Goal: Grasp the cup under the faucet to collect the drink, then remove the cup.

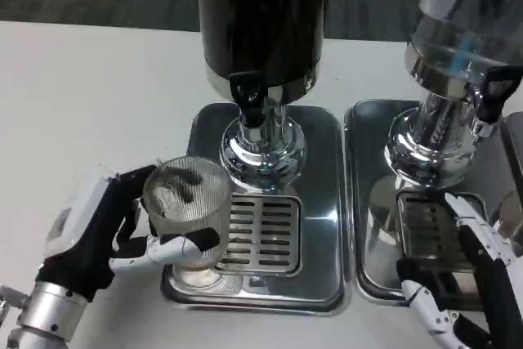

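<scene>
Left hand (98, 230): wrapped round the ribbed glass cup (186, 206), thumb across the front low down, other fingers behind; holding it upright.
Right hand (470, 284): spread and holding nothing, resting over the neighbouring tray (368, 202) below the clear dispenser (466, 22).
Cup position: at the front left of the drip tray (327, 202), just left of the slotted grate (261, 234); looks empty, though hard to tell through the ribbing.
Faucet (248, 91): black tap on the dark dispenser (261, 14), above and to the right of the cup; not yet over the cup mouth.
Step in hand: probably carrying the cup under the spout.
Doing it well: shift right and back until the mouth sits directly beneath the tap; keep upright, keep the hold firm, clear the chrome base (263, 149).
Risk: off-centre rim, drink spilling onto the grate.
</scene>
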